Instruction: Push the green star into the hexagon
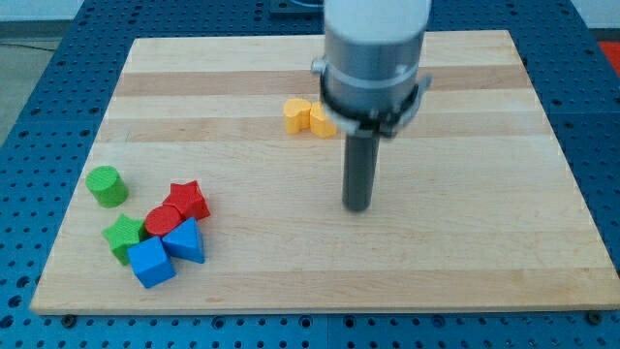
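The green star (122, 236) lies at the view's lower left, touching a red round block (162, 221) and a blue cube (151, 262). A red star (188, 201) and a blue triangular block (186, 241) complete that cluster. A green cylinder (106, 185) stands apart, up and left of the cluster. Two yellow blocks (308, 116) sit together near the top centre, partly hidden by the arm; their shapes are unclear. My tip (358, 206) rests near the board's centre, far right of the green star and below the yellow blocks.
The wooden board (484, 252) lies on a blue perforated table (39, 116). The arm's grey body (373, 58) hangs over the board's top centre and hides part of the yellow blocks.
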Available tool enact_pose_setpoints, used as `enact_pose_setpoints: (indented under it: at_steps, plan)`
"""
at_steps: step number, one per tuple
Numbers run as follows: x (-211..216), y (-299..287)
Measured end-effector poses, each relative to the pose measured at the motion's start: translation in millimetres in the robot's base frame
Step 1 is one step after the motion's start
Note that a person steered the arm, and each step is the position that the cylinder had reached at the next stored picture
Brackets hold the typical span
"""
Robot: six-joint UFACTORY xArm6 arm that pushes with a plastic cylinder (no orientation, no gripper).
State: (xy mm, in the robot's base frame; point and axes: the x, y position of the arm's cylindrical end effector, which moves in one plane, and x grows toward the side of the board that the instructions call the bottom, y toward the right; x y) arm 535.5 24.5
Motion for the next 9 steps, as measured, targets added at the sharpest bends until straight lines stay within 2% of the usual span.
enact_pose_setpoints:
  at_steps: [1, 2, 4, 6, 9]
  plan:
    - [60.2, -71.4]
    - [83.0, -163.6]
    - [82.7, -225.5]
    - [66.2, -244.4]
    - [-2.3, -242.0]
